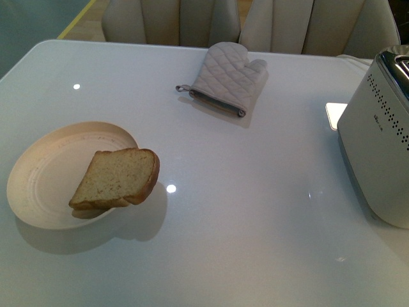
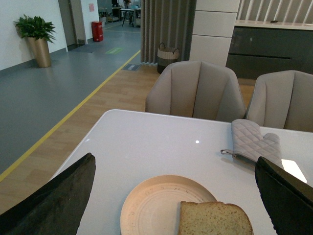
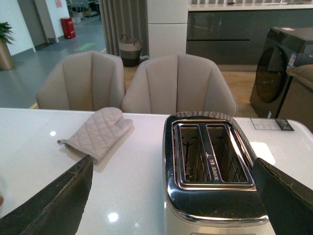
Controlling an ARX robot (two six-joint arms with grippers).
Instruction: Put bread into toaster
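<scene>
Right now the bread (image 1: 118, 178) lies on the right side of a cream plate (image 1: 38, 173), its rounded crust end sticking out past the plate's rim over the white desk (image 1: 255, 217). It sits tilted with the crust end raised. A second piece seems to lie under it, though I cannot tell for sure. The plate stands on the near left part of the desk in the front view.

The toaster (image 1: 377, 147) stands at the right edge of that view, well apart from the plate, with bare desk between them. Its off-white side shows rows of small dark dots, and its top is shiny chrome. In the right wrist view its two long slots (image 3: 210, 154) face up and are empty.

A grey quilted oven mitt (image 1: 227, 77) lies flat toward the far side of the desk, between plate and toaster but further back, touching neither. Two beige chairs (image 1: 172, 19) stand behind the far edge.

The left fingers (image 2: 56, 198) are spread wide and grip nothing. In the left wrist view the plate and bread show between them, apart from both. The right fingers (image 3: 58, 200) are likewise spread wide with nothing in hold. The toaster's chrome top shows between them in the right wrist view, touched by neither.
</scene>
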